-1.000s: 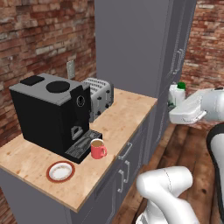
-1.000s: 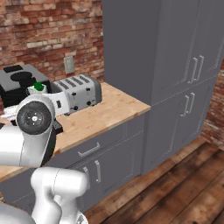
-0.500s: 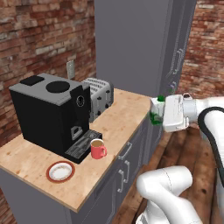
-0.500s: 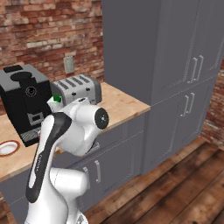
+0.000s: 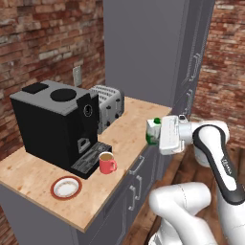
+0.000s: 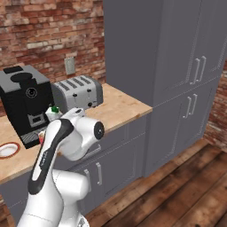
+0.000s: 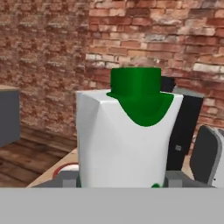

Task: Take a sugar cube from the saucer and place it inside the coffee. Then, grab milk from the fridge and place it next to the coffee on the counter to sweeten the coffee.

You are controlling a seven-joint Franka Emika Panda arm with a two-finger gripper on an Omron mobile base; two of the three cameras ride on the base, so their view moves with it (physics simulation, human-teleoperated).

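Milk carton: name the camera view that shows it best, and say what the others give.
The hand view is best: the milk carton stands close up between the gripper's fingers, green cap and white body plain. The left base view shows it small, carried at the counter edge. The right base view shows little beyond its green cap behind the arm.

We count one milk carton [image 5: 153, 132], one red mug [image 5: 106, 163], one saucer [image 5: 66, 187], one black coffee machine [image 5: 52, 127] and one toaster [image 5: 108, 106]. On the far right cabinet doors we see four bar handles [image 6: 199, 70].
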